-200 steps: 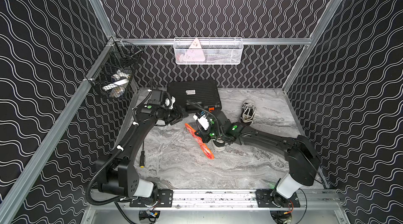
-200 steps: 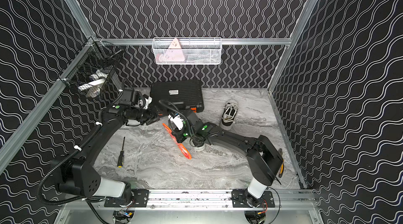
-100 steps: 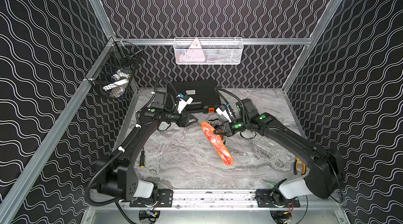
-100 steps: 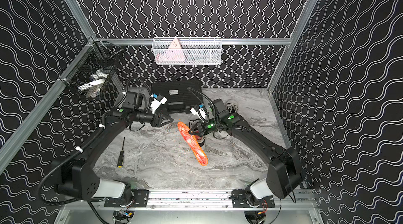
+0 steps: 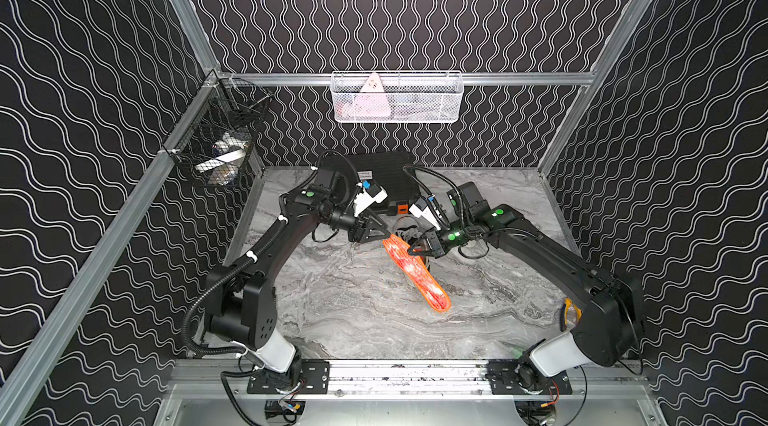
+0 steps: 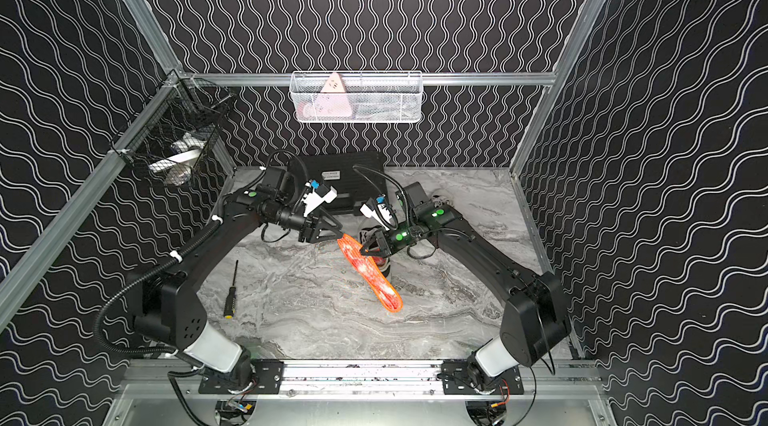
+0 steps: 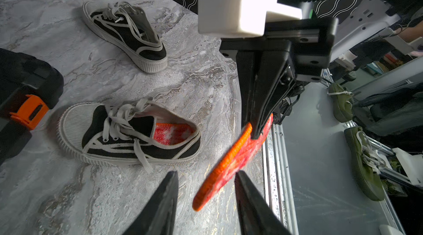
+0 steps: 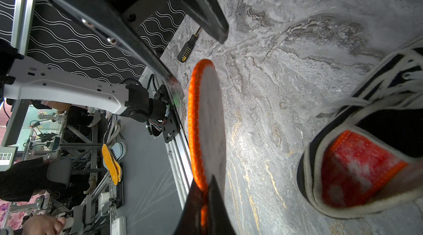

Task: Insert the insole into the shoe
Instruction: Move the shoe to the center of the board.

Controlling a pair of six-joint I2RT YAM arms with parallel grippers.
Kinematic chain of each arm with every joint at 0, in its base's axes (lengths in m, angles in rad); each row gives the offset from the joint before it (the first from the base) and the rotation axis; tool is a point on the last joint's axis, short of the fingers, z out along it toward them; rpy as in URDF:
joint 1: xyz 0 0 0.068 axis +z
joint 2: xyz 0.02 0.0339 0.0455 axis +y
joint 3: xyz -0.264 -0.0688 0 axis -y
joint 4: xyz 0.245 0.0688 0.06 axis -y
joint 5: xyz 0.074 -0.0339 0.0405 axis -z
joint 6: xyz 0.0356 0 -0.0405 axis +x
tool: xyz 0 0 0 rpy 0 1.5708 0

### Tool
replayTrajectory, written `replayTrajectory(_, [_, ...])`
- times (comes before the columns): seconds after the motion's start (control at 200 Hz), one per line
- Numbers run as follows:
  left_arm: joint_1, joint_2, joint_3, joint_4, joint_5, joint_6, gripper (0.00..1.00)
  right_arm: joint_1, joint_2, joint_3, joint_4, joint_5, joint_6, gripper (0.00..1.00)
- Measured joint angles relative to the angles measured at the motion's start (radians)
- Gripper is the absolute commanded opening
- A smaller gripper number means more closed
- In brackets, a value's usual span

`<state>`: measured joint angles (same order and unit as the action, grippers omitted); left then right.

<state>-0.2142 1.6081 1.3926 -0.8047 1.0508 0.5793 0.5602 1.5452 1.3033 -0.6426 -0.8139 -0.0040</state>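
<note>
- While eyeballing this one, spotted the right fingers (image 7: 263, 98) pressed together on one long edge of the insole (image 7: 231, 160), holding it in the air, clear of the counter (image 7: 68, 188).
- Left fingers (image 7: 160, 204): spread, one on each side of the insole's free end, gripping nothing. Can't tell about any light contact at the tips.
- Below and just past the right fingers: near shoe (image 7: 128, 135), already wearing an orange insole. Well beyond both sets of fingers: far shoe (image 7: 126, 32), so guessing that one as the target. Can't see inside it.
- Looks like a two-point hold being set up. Would close the left fingers gently on the flat faces, not the stitched orange edge, and keep the right pinch firm until sure of the second grip.
- After that: patterned side up, free end aimed at the shoe mouth, slid in low under the tongue, steering clear of the loose laces.
- Probably bendy, so better to grip near both ends to limit sag.
- Writing-wise: white sticker on the black case (image 5: 386, 183) behind both sets of fingers, too small to read. No legible brand on either shoe, nor on the screwdriver (image 6: 230, 291) lying well away from the left fingers.
</note>
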Motion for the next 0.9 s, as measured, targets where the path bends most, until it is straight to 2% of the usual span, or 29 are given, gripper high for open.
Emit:
replayTrajectory(0.145, [-0.007, 0.013, -0.005, -0.035, -0.004, 0.021, 0.41, -0.01, 0.013, 0.013, -0.002, 0.001, -0.015, 0.07])
replayTrajectory(0.33, [-0.037, 0.022, -0.019, -0.033, -0.013, 0.012, 0.15, -0.009, 0.035, 0.024, -0.002, 0.005, -0.019, 0.09])
replayTrajectory(0.395, [-0.043, 0.027, -0.019, -0.032, -0.023, -0.003, 0.0, -0.007, 0.045, 0.032, -0.001, 0.011, -0.021, 0.11])
replayTrajectory(0.455, [-0.045, 0.031, -0.017, -0.03, -0.034, -0.007, 0.0, -0.008, 0.048, 0.034, 0.0, 0.022, -0.022, 0.14])
replayTrajectory(0.545, [-0.047, 0.031, -0.011, -0.019, -0.06, -0.036, 0.0, -0.008, 0.048, 0.034, 0.01, 0.047, -0.021, 0.35])
replayTrajectory(0.635, [-0.048, 0.025, -0.013, 0.007, -0.115, -0.087, 0.0, -0.019, 0.04, 0.026, 0.014, 0.094, -0.016, 0.5])
replayTrajectory(0.705, [-0.061, 0.01, -0.013, 0.018, -0.162, -0.137, 0.0, -0.055, 0.012, 0.001, 0.027, 0.158, 0.003, 0.56])
replayTrajectory(0.776, [-0.1, -0.014, -0.019, 0.029, -0.188, -0.172, 0.0, -0.121, -0.024, -0.031, 0.053, 0.249, 0.056, 0.58])
replayTrajectory(0.901, [-0.185, -0.074, -0.08, 0.067, -0.209, -0.252, 0.0, -0.245, -0.04, -0.051, 0.087, 0.52, 0.184, 0.59])
